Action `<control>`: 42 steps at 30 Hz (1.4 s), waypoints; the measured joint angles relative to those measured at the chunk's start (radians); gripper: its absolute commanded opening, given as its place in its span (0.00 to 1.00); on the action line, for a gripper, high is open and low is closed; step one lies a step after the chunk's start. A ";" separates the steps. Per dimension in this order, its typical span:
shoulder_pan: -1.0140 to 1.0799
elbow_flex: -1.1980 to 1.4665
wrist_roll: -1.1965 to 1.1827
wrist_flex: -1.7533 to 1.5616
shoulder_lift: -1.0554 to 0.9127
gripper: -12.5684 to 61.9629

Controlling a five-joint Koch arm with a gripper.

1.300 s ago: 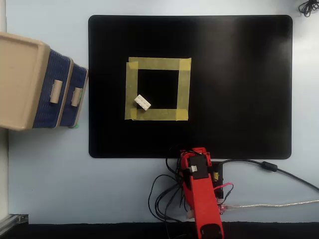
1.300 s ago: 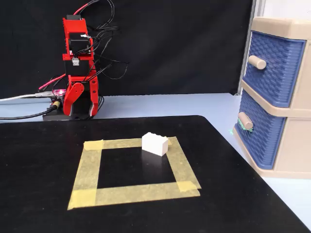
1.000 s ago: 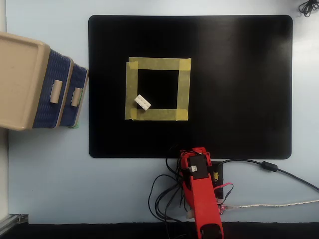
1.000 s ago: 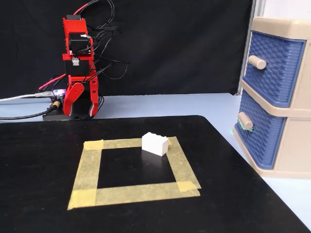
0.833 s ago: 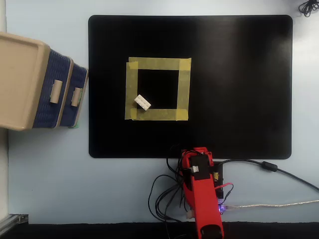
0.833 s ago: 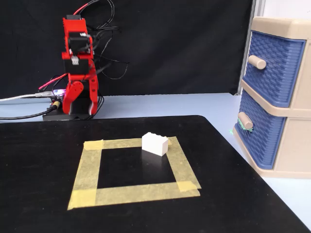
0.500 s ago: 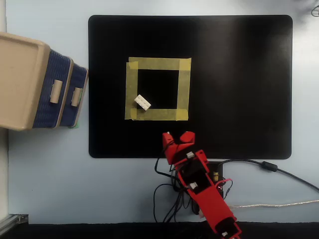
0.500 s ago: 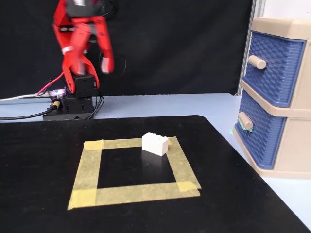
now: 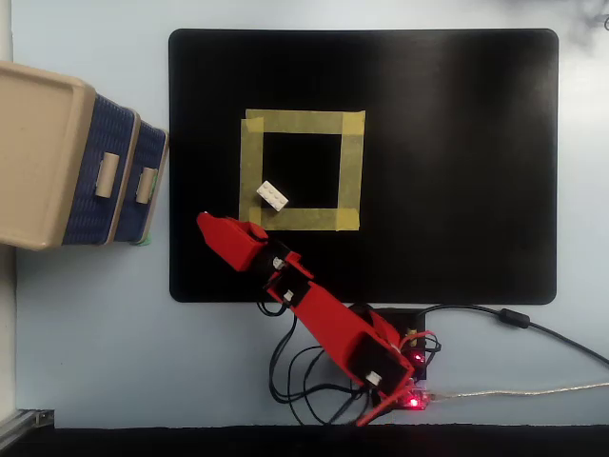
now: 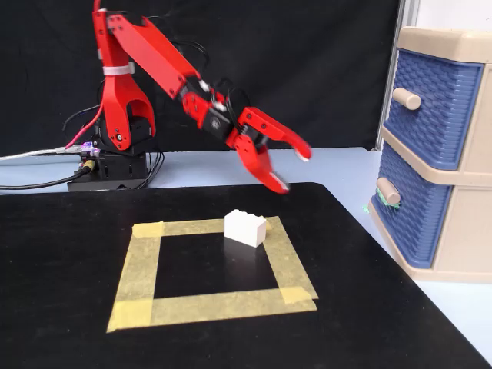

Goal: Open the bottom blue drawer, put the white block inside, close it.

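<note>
The white block [image 9: 272, 195] [image 10: 245, 228] lies on the black mat, on one edge of a yellow tape square [image 9: 301, 170] [image 10: 207, 269]. The bottom blue drawer [image 9: 155, 157] [image 10: 411, 219] is shut, with its beige handle [image 10: 388, 191] facing the mat. It sits below the matching upper drawer [image 10: 434, 108]. My red gripper [image 9: 211, 228] [image 10: 294, 171] is open and empty. It hangs in the air above the mat, a little apart from the block, on the block's cabinet side. In the fixed view its tips point toward the cabinet.
The beige-topped cabinet [image 9: 38, 152] [image 10: 453, 46] stands just off the mat's edge [image 9: 173, 276]. My base with its board and cables [image 9: 400, 371] [image 10: 108, 165] sits at the mat's other edge.
</note>
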State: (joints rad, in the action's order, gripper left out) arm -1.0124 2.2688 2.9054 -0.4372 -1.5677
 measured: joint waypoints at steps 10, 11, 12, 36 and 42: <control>0.002 -0.324 0.002 -0.588 0.614 0.62; 0.002 -0.365 0.002 -0.588 0.634 0.62; 0.002 -0.407 0.002 -0.588 0.658 0.62; -0.034 -0.735 -0.029 -0.416 0.807 0.07; -0.031 -0.620 -0.032 -0.382 0.767 0.06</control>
State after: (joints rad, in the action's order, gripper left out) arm -1.0431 1.6490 2.8731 -0.8191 -0.8007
